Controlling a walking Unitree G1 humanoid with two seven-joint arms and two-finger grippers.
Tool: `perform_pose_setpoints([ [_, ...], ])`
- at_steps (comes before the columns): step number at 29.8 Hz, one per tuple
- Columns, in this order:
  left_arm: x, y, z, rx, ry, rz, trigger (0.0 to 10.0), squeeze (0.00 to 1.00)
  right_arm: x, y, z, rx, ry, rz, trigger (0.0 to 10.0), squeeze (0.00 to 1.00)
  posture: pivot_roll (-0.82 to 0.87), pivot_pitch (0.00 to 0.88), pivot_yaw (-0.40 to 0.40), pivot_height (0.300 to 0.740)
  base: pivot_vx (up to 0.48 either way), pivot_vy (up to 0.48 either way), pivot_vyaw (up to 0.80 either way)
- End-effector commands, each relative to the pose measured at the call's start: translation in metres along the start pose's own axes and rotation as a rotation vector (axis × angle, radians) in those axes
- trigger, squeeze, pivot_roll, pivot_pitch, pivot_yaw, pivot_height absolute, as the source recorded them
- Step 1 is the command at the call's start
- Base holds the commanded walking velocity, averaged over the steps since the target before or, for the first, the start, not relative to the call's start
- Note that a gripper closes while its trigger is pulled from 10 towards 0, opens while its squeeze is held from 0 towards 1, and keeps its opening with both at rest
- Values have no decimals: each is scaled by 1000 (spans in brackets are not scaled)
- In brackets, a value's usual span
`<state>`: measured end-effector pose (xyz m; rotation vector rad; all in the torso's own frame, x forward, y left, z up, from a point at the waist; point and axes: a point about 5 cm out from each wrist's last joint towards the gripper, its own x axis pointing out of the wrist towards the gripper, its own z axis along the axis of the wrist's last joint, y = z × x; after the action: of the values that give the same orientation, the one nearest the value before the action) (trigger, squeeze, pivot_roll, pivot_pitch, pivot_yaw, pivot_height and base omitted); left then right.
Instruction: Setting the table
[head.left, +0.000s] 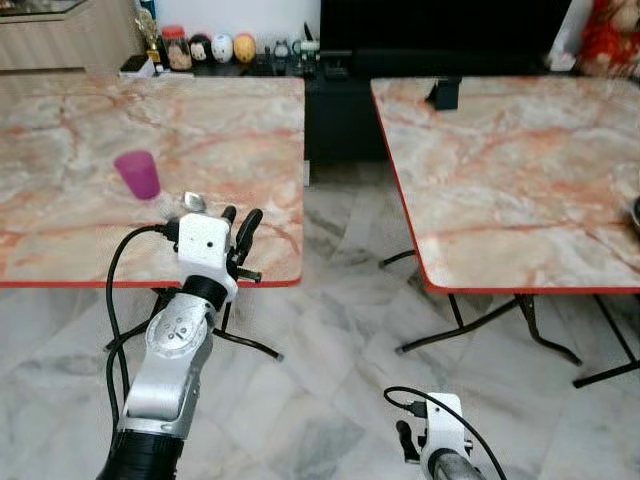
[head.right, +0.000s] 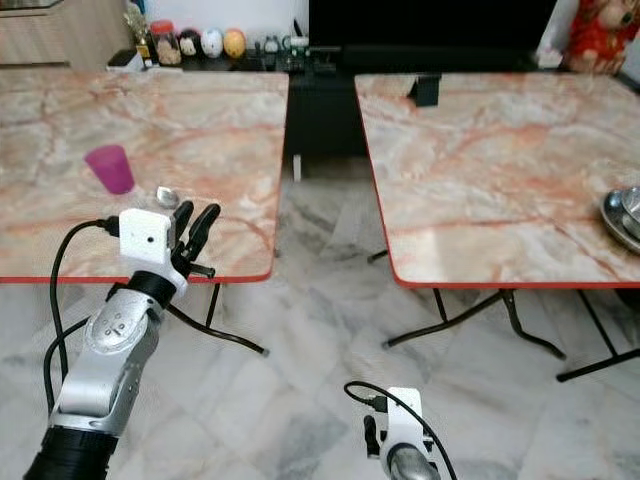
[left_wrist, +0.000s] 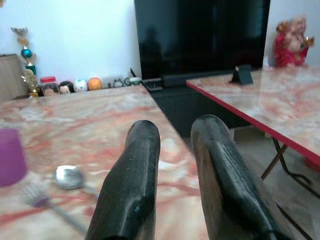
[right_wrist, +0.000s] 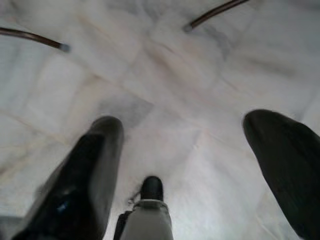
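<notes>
A purple cup (head.left: 137, 174) stands upright on the left marble table (head.left: 80, 120), near its front. Just right of the cup lies a metal spoon (head.left: 193, 202), and beside it in the left wrist view a blurred fork (left_wrist: 37, 196). My left gripper (head.left: 240, 220) is raised over the table's front edge, right of the spoon, pointing toward the back. It is open by a narrow gap and holds nothing. My right gripper (right_wrist: 195, 150) hangs low over the floor, open wide and empty.
A second marble table (head.left: 520, 170) stands to the right across a floor gap, with a black stand (head.left: 443, 95) at its back and metal bowls (head.right: 625, 212) at its right edge. A dark TV cabinet (head.left: 340, 110) and small figurines (head.left: 220, 47) line the far wall.
</notes>
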<state>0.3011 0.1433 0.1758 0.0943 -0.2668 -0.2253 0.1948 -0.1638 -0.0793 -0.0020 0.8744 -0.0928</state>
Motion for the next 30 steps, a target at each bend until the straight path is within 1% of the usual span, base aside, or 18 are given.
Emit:
perform_pose_setpoints([
  [1,-3,8,-2,16,20,25,10000,0,1,3,3,1,-8,7,10000,0,-12,0,-61,740,0,371,0],
  [14,-2,6,-4,15,24,24,10000,0,1,2,3,10,-9,3,10000,0,-13,0,-61,740,0,372,0],
  [30,-2,8,-4,18,23,29,10000,0,1,3,3,12,-11,2,10000,0,-11,0,-60,740,0,371,0],
])
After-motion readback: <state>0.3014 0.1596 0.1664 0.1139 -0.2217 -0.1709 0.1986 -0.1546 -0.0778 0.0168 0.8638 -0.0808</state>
